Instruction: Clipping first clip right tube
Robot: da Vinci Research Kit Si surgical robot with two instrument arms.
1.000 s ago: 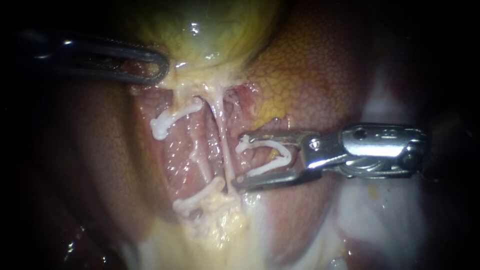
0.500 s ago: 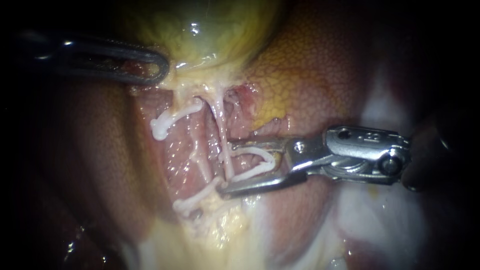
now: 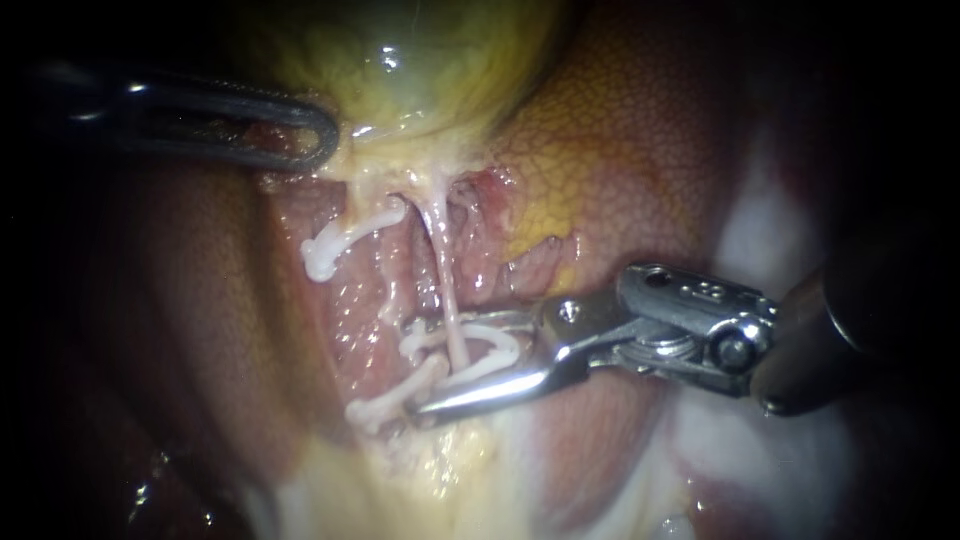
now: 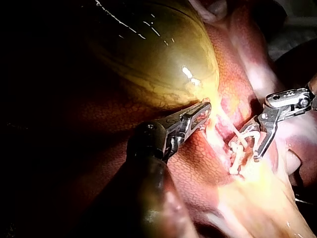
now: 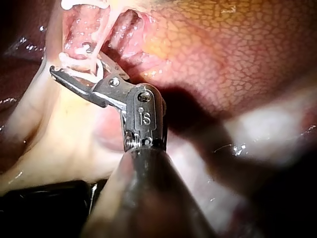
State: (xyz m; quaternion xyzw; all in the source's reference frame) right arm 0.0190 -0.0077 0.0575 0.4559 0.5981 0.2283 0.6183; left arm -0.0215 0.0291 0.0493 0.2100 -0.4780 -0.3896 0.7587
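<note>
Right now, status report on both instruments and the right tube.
Left instrument jaws shut on gallbladder. Right instrument jaws hold clip, its legs straddling right tube, not yet squeezed. Another clip close beside lower jaw.

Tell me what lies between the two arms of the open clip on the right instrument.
The thin pale right tube runs down between the clip's two arms; the endoscope view shows it best.

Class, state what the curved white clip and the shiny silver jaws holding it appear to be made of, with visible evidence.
The curved white clip looks plastic: opaque, matte white, no metallic glint. The right instrument has jaws of apparently polished metal: bright highlights, rivet at the hinge.
</note>
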